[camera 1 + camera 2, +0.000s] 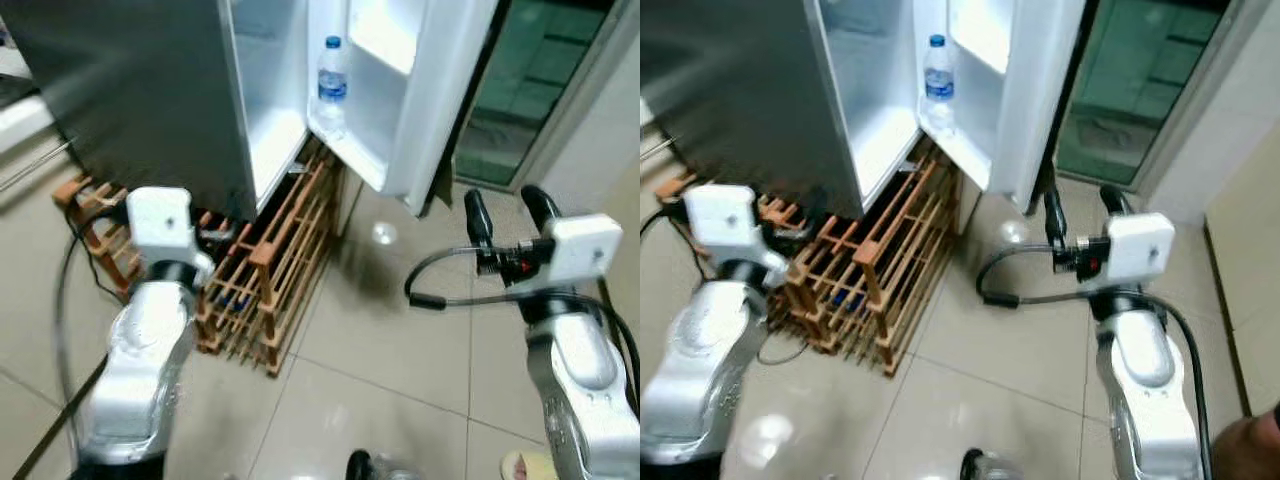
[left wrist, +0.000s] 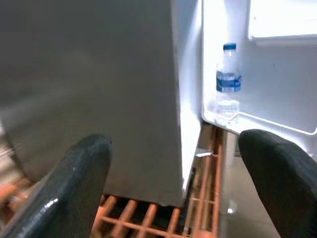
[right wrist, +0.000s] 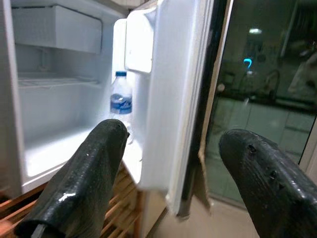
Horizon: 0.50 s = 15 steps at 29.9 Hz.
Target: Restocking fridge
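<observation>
Ahead of the right gripper [image 1: 505, 212], past its fingertips and well apart from them, the fridge door [image 1: 430, 90] stands swung open with a water bottle [image 1: 333, 80] upright in its lowest door shelf — blue cap, blue label, clear body. This gripper hovers over the tiled floor [image 1: 400, 350] with its two black fingers [image 3: 89, 178] spread wide and nothing between them. The left gripper [image 2: 178, 188] is also spread wide and empty; the dark grey side of the fridge [image 1: 140, 90] lies straight before it, and the bottle is ahead and off to its right, beyond the edge of the open white compartment. Below the left gripper, and under the fridge itself, sits a wooden slatted rack [image 1: 270, 270] — orange-brown, resting on the tiles. Beyond the right gripper, behind the door, is a dark glass panel [image 1: 530, 80].
</observation>
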{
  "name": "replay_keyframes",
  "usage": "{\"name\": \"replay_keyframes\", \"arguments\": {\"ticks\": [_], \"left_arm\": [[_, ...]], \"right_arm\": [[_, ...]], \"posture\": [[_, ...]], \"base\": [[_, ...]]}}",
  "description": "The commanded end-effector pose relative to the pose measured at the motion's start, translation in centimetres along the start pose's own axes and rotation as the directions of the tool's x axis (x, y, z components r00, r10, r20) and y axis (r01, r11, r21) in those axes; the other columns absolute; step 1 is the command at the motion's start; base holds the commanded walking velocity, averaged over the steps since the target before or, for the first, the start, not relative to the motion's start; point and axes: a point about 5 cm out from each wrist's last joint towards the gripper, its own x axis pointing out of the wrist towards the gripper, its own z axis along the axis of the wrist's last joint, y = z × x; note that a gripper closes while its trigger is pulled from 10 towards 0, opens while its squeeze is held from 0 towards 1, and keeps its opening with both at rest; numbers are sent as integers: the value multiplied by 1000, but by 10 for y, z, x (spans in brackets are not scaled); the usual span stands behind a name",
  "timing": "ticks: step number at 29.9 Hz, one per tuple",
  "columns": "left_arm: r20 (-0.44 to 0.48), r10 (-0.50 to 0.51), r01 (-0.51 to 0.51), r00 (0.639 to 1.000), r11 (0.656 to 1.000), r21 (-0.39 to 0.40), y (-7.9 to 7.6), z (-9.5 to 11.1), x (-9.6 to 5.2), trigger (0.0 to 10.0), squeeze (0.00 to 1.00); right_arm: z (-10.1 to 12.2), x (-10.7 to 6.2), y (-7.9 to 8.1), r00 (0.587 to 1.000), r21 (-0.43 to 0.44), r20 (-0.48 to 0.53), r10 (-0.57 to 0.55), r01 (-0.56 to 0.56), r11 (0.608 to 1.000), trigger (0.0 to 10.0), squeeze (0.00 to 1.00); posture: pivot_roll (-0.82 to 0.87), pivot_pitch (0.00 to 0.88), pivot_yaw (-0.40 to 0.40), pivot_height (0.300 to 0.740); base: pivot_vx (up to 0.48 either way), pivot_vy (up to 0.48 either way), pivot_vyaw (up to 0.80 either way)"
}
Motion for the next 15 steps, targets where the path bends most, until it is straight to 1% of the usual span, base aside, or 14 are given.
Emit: {"name": "replay_keyframes", "arguments": {"ticks": [1,3,5,6,7,9,10,13,14,15], "left_arm": [[44,-24,24,999,1000,-4,-8,13,-7,10000,0],[54,-18,19,998,1000,-16,-10,14,-7,10000,0],[51,-2,5,999,998,-65,-15,13,-4,10000,0],[47,15,-10,999,995,-98,-17,11,-1,10000,0],[16,64,-61,998,990,-126,-14,6,4,10000,0],[-16,105,-106,994,982,-155,-11,2,10,10000,0],[-24,116,-118,993,980,-163,-10,0,12,10000,0],[-29,120,-123,992,979,-163,-13,2,16,10000,0],[-29,120,-123,992,979,-163,-13,2,16,10000,0],[-27,121,-123,992,978,-166,-14,2,17,10000,0]], "right_arm": [[9,-4,-3,999,-6,20,-43,44,999,10000,0],[8,-5,-3,998,-4,17,-52,53,999,10000,0],[3,0,-2,999,-6,10,-47,47,999,10000,0],[1,4,-1,999,-2,8,-41,41,999,10000,0],[-4,12,1,1000,0,-4,-21,21,1000,10000,0],[-6,22,2,1000,-5,-8,4,-5,1000,10000,0],[-7,25,3,1000,-7,-9,14,-14,1000,10000,0],[-7,35,2,1000,-5,-15,27,-27,1000,10000,0],[-7,35,2,1000,-5,-15,27,-27,1000,10000,0],[-6,38,2,999,-4,-14,35,-35,999,10000,0]], "posture": [[-66,1,-3,740],[-66,0,-3,740],[-69,0,-3,740],[-69,0,-5,740],[-71,0,-5,740],[-77,0,-3,740],[-77,0,-3,740],[-81,0,-3,740],[-81,0,-3,740],[-84,0,-1,740]], "base": [[0,0,0],[0,0,0],[0,0,0],[0,-382,0],[0,-435,0],[0,-420,0],[0,-416,0],[292,-378,0],[307,-368,0],[311,-360,0]]}}
